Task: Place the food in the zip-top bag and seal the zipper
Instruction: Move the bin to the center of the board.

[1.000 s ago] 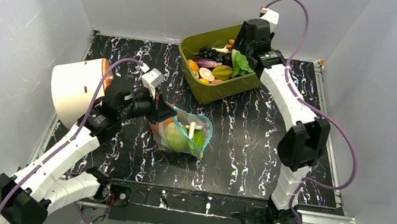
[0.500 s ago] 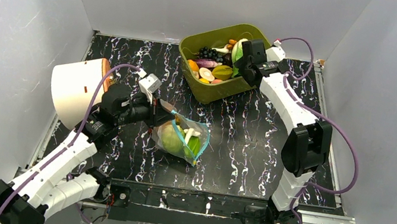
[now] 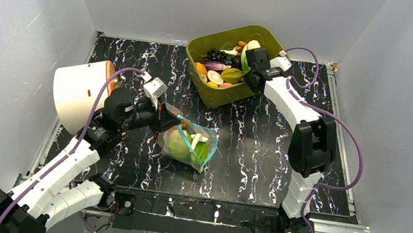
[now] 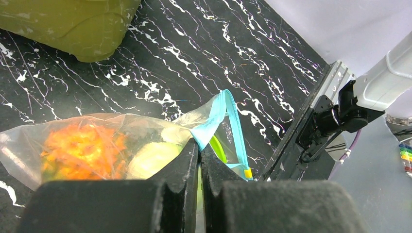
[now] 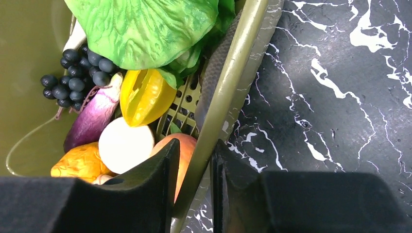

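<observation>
The clear zip-top bag lies on the black marbled table with a pale-green round food and an orange one inside. My left gripper is shut on the bag's light-blue zipper at the mouth's left end; the mouth gapes. More food fills the olive-green tub: black grapes, a green leaf, a yellow star fruit, a peach. My right gripper straddles the tub's near-right rim, one finger inside and one outside, closed on it.
A white cone-shaped object with an orange end stands at the left, behind my left arm. Grey walls close in the table on three sides. A metal rail runs along the right edge.
My right gripper came down from above the tub's right end to its rim and narrowed onto it. The left gripper shifted the bag slightly nearer and stayed shut.
</observation>
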`<move>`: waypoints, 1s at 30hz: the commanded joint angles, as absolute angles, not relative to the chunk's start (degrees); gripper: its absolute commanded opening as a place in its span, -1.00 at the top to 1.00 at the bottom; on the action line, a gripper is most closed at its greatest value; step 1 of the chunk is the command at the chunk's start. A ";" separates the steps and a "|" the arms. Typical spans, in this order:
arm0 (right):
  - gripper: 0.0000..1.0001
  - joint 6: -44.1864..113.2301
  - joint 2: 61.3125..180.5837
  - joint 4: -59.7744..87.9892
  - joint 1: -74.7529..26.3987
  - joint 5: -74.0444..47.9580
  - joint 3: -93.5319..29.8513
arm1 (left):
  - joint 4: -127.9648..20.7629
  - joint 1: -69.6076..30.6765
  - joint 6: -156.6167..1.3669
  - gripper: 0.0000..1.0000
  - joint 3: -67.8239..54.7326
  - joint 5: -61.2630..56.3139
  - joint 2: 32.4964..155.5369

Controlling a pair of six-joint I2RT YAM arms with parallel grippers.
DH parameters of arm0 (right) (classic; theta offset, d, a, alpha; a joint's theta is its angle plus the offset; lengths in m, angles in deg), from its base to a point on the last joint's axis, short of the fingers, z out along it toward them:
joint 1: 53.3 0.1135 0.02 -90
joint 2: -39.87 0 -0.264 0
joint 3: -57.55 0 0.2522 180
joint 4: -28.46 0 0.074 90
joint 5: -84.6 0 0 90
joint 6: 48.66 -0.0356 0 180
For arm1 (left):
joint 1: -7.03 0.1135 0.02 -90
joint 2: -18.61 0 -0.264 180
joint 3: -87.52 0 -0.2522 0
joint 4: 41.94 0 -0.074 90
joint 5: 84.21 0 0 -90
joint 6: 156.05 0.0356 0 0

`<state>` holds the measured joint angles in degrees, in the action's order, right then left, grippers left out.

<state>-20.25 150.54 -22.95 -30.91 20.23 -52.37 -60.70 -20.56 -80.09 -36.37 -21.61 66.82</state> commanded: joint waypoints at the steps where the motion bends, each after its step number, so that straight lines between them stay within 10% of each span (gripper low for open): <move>1: 0.60 -14.41 148.69 -21.25 -31.14 24.15 -50.54 | -59.16 -20.64 -78.75 1.00 -36.12 -21.46 64.89; 17: 0.78 21.07 131.48 -17.82 -34.62 27.86 -36.60 | -58.69 -20.65 -78.26 1.00 -36.55 -22.00 63.68; 30: 0.15 25.52 128.91 -21.35 -36.65 23.46 -38.57 | -58.58 -20.55 -78.37 1.00 -36.68 -22.49 63.79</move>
<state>24.67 128.25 -19.91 -36.70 23.39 -31.97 -60.94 -20.56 -79.04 -36.63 -21.63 65.29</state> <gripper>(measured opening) 0.406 0.010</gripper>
